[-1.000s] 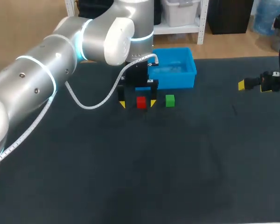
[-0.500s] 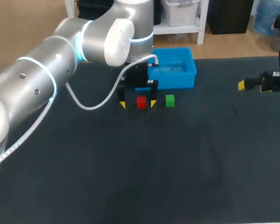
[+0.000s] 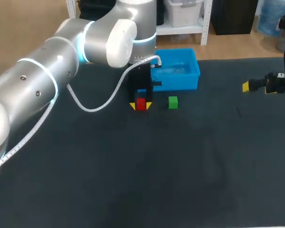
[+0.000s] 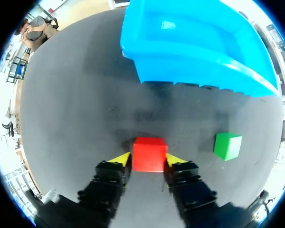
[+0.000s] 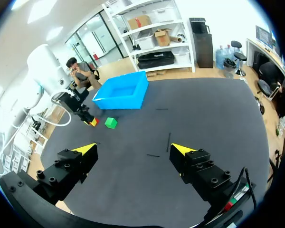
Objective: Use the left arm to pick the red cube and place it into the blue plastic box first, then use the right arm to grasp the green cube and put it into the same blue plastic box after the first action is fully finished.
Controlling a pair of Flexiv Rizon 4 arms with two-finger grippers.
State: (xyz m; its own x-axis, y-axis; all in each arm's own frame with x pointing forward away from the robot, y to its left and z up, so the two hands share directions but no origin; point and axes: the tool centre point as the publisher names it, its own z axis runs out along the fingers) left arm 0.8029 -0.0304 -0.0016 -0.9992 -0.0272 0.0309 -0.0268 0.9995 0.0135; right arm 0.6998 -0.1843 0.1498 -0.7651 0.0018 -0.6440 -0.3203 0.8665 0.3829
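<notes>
Showing the left gripper narrowed onto the red cube, with one yellow tip against its 9 o'clock face and one against its 3 o'clock face. Confirmed from the left wrist: both tips of the left gripper touching the red cube from opposite sides. Resting on the table, not lifted.

Surroundings in the head view, read from the red cube:
- Green cube at 3 o'clock, near but clear of the closest finger; likewise beside the gripper from the left wrist.
- Box at 1 o'clock, front wall just behind the gripper, near corner partly hidden by the left arm; straight ahead of the fingers from the left wrist.
- Cable looped at 9 o'clock.
- Right gripper well apart at 3 o'clock, near the table edge; from its own wrist, fingers spread wide with nothing between them.

Count: 2 cubes (1 red, 1 green), 1 box, 2 grippers.

Compared with half a second ago: left fingers drawn in from a gapped stance until touching the red cube. Red cube shifted slightly left; no shift in the green cube, the box or the right gripper.
</notes>
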